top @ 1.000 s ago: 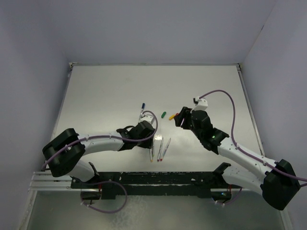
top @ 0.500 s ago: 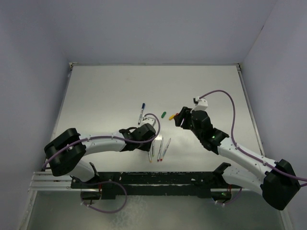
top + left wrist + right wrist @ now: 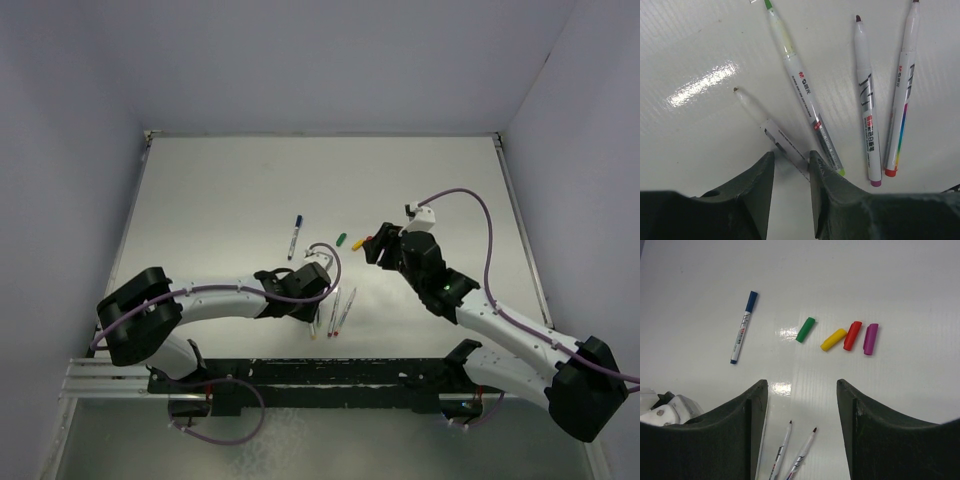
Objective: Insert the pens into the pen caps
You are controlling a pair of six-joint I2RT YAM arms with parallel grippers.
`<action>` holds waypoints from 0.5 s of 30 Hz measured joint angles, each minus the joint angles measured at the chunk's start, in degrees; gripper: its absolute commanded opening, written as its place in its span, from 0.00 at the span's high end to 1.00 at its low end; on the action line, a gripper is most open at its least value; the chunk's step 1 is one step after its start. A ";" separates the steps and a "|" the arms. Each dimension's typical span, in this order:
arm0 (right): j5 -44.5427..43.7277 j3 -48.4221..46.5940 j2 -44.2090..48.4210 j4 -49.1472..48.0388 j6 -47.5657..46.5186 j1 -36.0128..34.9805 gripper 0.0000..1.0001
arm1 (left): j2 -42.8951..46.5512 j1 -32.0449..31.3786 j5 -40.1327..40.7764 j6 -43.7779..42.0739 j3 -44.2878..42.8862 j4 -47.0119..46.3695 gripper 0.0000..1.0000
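End effector of left arm [image 3: 791,157], part-open, astride uncapped pen [image 3: 766,126]

Five pens in all — four uncapped: green-tipped pen [image 3: 802,97], purple-ended pen [image 3: 867,120], red-ended pen [image 3: 904,95] and a fourth pen [image 3: 767,127]; one blue-capped pen [image 3: 741,327]. Four loose caps — green cap [image 3: 805,329], yellow cap [image 3: 833,339], red cap [image 3: 852,335], purple cap [image 3: 870,339].

Jaws straddle leftmost pen [image 3: 767,129] barrel, not clamped; three more uncapped pens [image 3: 866,125] alongside, right.
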State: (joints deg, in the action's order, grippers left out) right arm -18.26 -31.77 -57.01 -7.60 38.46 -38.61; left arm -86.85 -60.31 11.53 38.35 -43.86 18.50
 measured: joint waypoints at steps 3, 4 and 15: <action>0.24 0.00 0.00 0.00 0.09 0.00 0.40 | 0.00 -0.20 -0.63 0.02 -0.04 0.33 0.72; 0.28 0.00 0.00 0.00 0.13 0.00 0.40 | 0.00 -0.22 -0.81 0.02 -0.04 0.46 0.72; 0.85 0.00 0.00 0.00 0.61 0.00 0.40 | -0.52 -0.70 -0.59 0.17 -1.18 3.63 0.65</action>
State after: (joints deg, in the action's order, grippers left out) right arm -17.41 -31.77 -57.01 -7.60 39.07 -38.61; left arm -87.37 -61.01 10.94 38.52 -45.04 22.13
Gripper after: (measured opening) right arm 0.598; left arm 0.349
